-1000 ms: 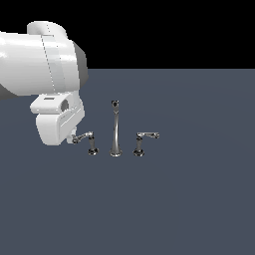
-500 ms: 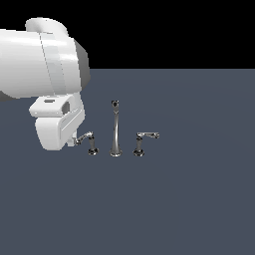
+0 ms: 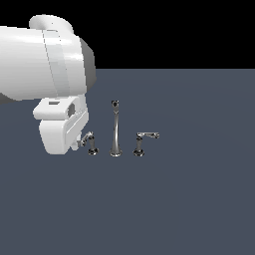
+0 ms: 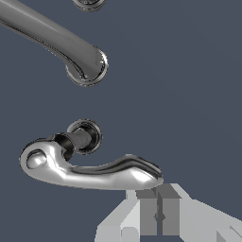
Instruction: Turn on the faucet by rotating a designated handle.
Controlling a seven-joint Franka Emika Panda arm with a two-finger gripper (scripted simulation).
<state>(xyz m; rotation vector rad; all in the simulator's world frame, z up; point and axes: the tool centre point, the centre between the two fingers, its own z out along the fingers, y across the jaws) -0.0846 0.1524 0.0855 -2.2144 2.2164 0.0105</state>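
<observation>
The arm's gripper [image 4: 158, 215] sits right at the tip of the designated handle [image 4: 90, 168] beside the spout [image 3: 115, 129]; I cannot tell its opening.

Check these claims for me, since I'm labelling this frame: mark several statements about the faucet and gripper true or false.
1. The spout stands between two lever handles. True.
2. The gripper is at the other handle. False: it is at the designated handle, on the exterior view's left.
3. The spout lies flat on the surface. False: it stands upright.
4. The wrist view shows the gripper at the lever's tip. True.
</observation>
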